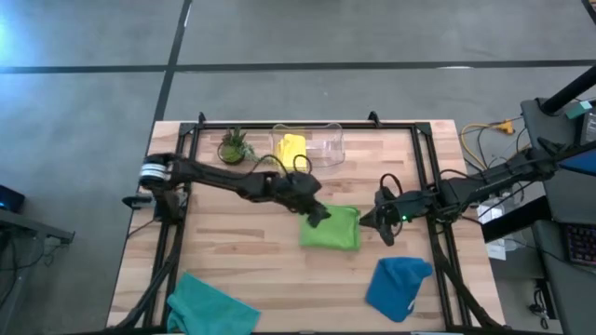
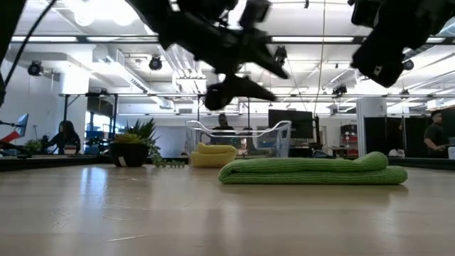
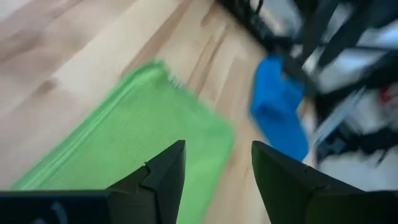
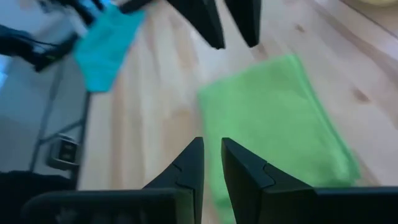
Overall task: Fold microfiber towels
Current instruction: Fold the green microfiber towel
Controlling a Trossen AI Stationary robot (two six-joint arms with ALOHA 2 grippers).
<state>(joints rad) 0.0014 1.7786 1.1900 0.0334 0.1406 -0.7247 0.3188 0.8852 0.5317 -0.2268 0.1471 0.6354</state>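
Teal towel (image 1: 209, 305) lies rumpled at the table's (image 1: 242, 247) near left corner as we scan across. Next we see the left gripper (image 1: 319, 216), fingers parted and empty, above the lime green towel (image 1: 331, 228), which lies folded into a flat rectangle mid-table. Behind it, the yellow towel (image 1: 291, 147) sits in the clear bin (image 1: 326, 144). Just right of the green towel, the right gripper (image 1: 376, 221) hovers, fingers nearly together, empty. Nearer us on the right lies the bunched blue towel (image 1: 399, 287).
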